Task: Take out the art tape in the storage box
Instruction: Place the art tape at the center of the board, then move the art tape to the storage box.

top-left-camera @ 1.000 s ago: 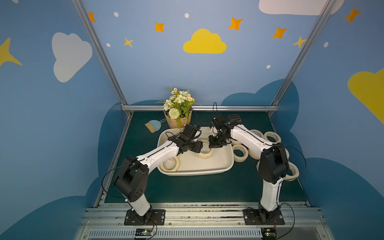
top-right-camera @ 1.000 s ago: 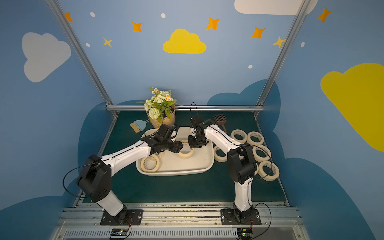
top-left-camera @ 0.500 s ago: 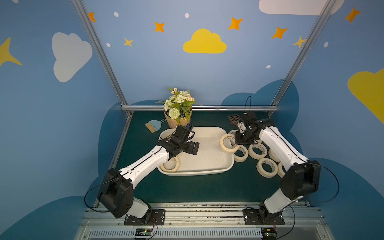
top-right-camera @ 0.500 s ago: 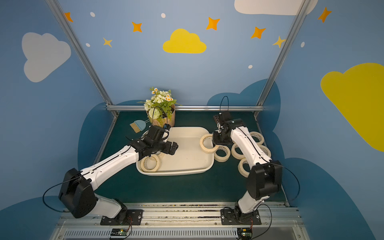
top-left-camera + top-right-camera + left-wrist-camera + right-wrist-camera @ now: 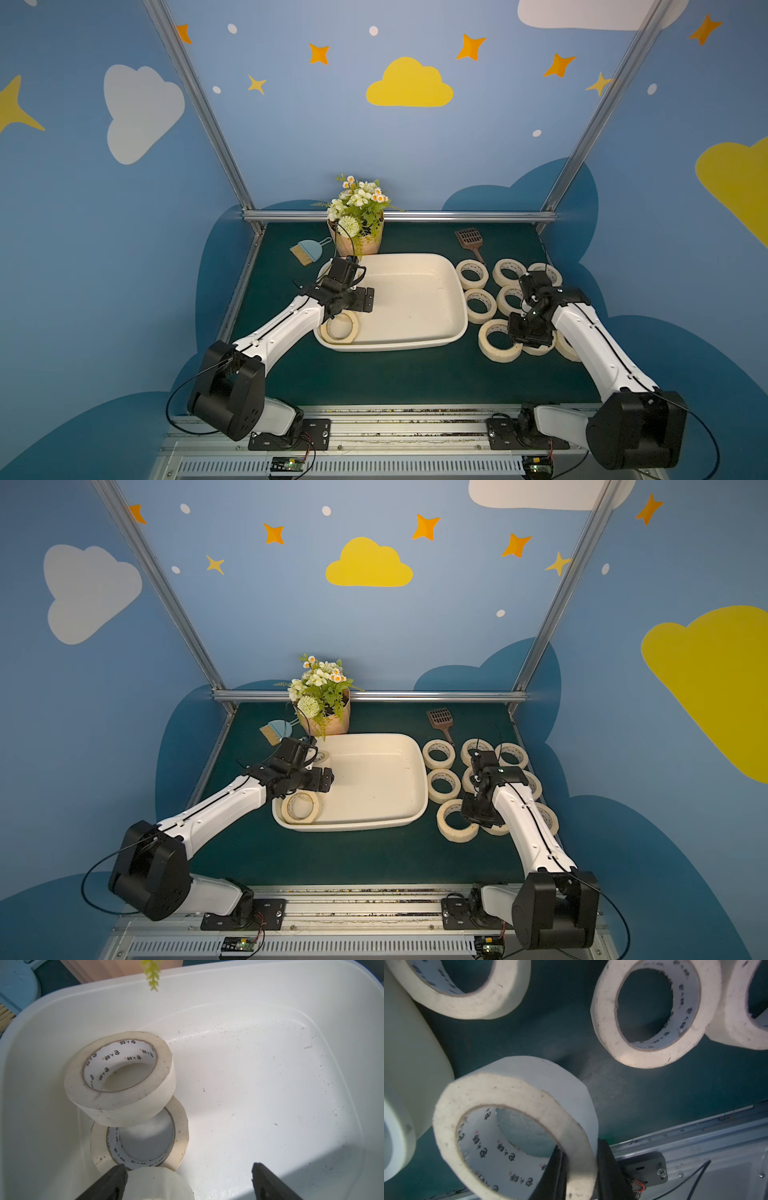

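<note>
Nearest me, my right end effector (image 5: pixel 579 1169) pinches the wall of one tape roll (image 5: pixel 517 1126), one finger inside the core, one outside; the roll sits at the near edge of a cluster of rolls (image 5: pixel 509 272) on the green worktop (image 5: pixel 374 374), right of the box (image 5: pixel 419 305). Farther in, my left end effector (image 5: pixel 187 1182) hangs over the box's left side, fingers (image 5: pixel 268 1182) spread wide, gripping nothing. In the wrist view, three rolls lie below it: one between the fingers, one flat on the box floor, one (image 5: pixel 119 1076) tilted on top. Beyond the box: a flower pot (image 5: pixel 357 241), a brush (image 5: pixel 305 251), a scoop (image 5: pixel 469 240).
</note>
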Controlling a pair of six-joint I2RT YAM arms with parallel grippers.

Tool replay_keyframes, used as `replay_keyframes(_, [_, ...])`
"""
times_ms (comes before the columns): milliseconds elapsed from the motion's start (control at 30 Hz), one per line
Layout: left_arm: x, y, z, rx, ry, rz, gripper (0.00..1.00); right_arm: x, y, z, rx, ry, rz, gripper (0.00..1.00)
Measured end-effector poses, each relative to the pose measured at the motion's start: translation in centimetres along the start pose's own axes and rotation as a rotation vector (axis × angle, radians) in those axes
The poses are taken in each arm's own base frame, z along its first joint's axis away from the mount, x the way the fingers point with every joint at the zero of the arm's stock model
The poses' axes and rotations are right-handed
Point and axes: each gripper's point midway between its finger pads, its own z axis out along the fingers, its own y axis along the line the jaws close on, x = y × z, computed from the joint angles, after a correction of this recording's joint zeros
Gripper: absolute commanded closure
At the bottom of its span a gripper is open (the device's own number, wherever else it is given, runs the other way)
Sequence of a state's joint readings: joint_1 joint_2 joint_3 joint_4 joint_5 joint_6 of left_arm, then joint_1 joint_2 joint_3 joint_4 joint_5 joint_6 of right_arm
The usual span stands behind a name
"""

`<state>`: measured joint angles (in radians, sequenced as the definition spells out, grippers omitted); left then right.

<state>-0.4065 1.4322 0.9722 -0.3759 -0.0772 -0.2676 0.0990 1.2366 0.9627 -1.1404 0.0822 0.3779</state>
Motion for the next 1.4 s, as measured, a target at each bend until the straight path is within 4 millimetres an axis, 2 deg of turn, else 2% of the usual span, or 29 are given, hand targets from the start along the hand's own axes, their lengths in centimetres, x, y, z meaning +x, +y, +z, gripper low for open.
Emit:
replay_keyframes(133, [0.7,1.2,0.5,-0.011,0.016,-0.044,0.1,0.7,-0.2,1.4,0.018,0.047,0.026,1.0])
replay_keyframes(433, [0.9,2.4,0.7,-0.055,0.019,-0.061,0.21,-0.6,0.0,6.4,0.016,0.141,0.088,1.0])
replay_keyframes(633, [0.9,3.7,0.5,-0.098,0.018,-0.073,0.22,-1.7,0.3,7.3,-0.017,0.125,0.113,1.0])
replay_keyframes(767, [1.2,4.0,0.4,-0.111,0.029,-0.075,0.16,-1.9,0.3,7.5,-0.035,0.124,0.127,1.0])
replay_keyframes(800, [1.2,4.1,0.4,-0.113,0.032,-0.074,0.14,-1.9,0.3,7.5,-0.039,0.124,0.128,0.9])
replay_keyframes(867, [1.4,4.2,0.3,-0.121,0.039,-0.072,0.11,-1.9,0.3,7.5,-0.049,0.125,0.135,0.56])
replay_keyframes(933, [1.5,4.3,0.2,-0.126,0.041,-0.071,0.11,-2.0,0.2,7.6,-0.047,0.12,0.138,0.4])
replay_keyframes(967, [1.5,4.3,0.0,-0.13,0.04,-0.071,0.11,-2.0,0.1,7.7,-0.046,0.117,0.142,0.36])
replay_keyframes(1100, [0.9,4.2,-0.8,-0.128,0.018,-0.071,0.13,-2.3,-0.1,6.5,-0.047,0.068,0.136,0.31])
replay_keyframes(1200, [0.0,3.9,-1.5,-0.115,-0.001,-0.068,0.18,-3.1,0.1,4.4,-0.062,0.005,0.124,0.3])
replay_keyframes(1300, [-0.1,3.2,-1.9,-0.086,0.017,-0.064,0.2,-4.6,1.0,2.0,-0.091,-0.057,0.084,0.28])
replay_keyframes(1400, [0.9,2.6,-2.6,-0.065,0.055,-0.059,0.26,-6.0,3.0,-0.4,-0.119,-0.109,0.005,0.28])
